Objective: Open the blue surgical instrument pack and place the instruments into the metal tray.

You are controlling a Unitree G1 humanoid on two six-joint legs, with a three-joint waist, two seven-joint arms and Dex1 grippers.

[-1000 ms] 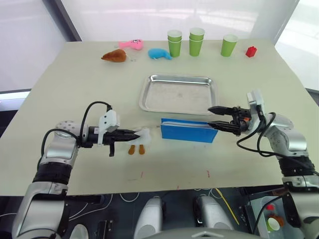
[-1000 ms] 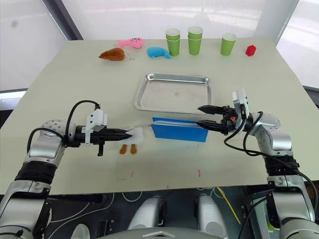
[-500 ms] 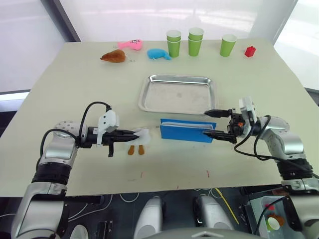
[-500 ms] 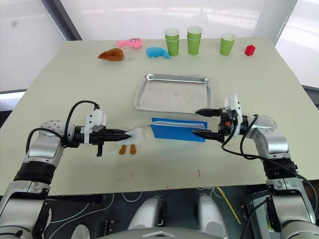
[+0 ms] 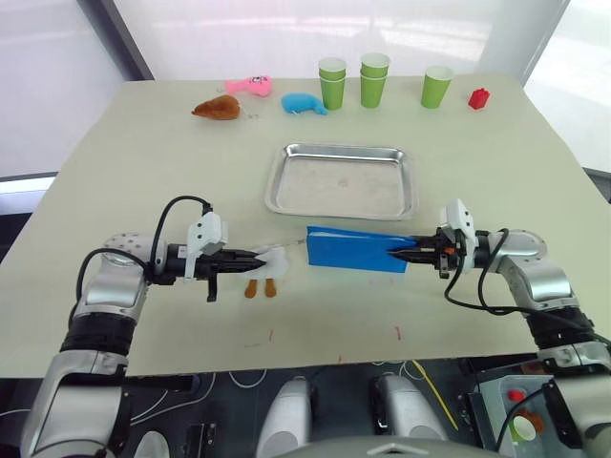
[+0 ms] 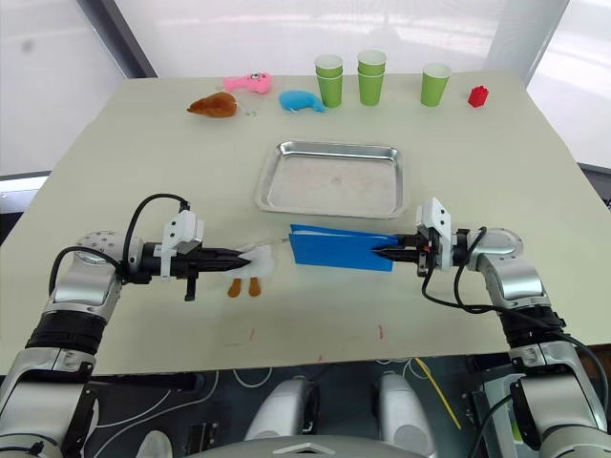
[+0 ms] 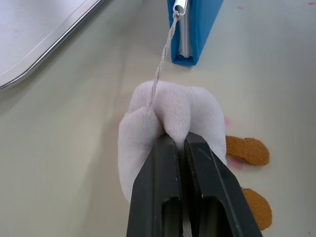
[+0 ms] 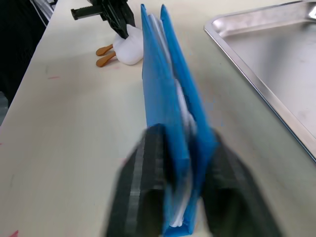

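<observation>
Right tool [image 6: 387, 252] pinching blue pack [image 6: 339, 248], left tool [image 5: 256, 258] clamping white plush [image 5: 271, 260], tray [image 5: 341, 180] behind

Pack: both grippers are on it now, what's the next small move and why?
Probably open the left gripper, while the right gripper holds the pack steady. The left is shut on the white plush pull, whose string runs to the zipper. The pack stands unzipped on edge near the tray, which holds nothing yet.
</observation>
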